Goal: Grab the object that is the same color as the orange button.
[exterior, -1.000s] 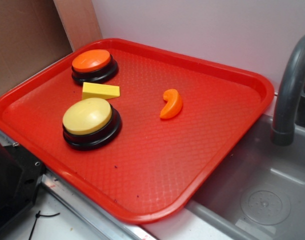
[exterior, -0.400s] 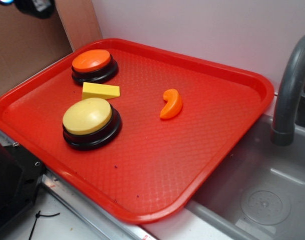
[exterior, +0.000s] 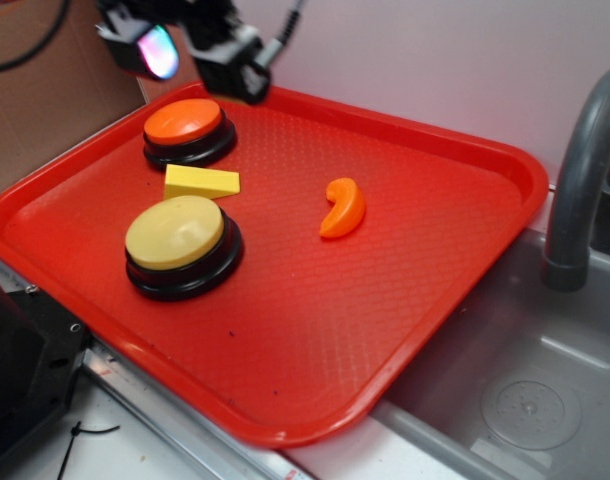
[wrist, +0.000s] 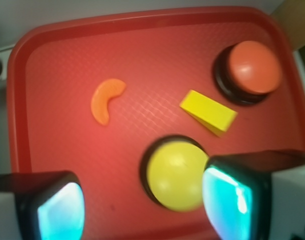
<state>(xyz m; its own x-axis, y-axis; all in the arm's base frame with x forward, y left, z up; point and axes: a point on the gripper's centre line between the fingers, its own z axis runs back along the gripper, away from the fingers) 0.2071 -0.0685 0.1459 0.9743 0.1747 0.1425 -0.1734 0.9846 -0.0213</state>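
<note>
Four things lie on the red tray [exterior: 455, 290], which rests beside a grey sink [exterior: 525, 400] with a curved grey faucet [exterior: 580, 170]. The orange button [exterior: 184, 121] on its black base sits near the tray's far left corner, and the yellow wedge block [exterior: 201, 181] lies flat just in front of it, between it and the pale yellow button [exterior: 175, 232], which stands toward the tray's left edge. The small orange crescent [exterior: 343, 207] rests alone near the middle of the tray, well apart from both buttons and the wedge, its curve opening toward them. The pincer [exterior: 190, 45] hangs in the air above the tray, nearer the pale yellow button than the orange one and clear of everything on the tray. In the wrist view its two fingers [wrist: 57, 210] stand wide apart at the bottom of the frame with nothing held between them; the pale yellow button shows partly behind the right one, and the crescent lies up and to the left, untouched.
</note>
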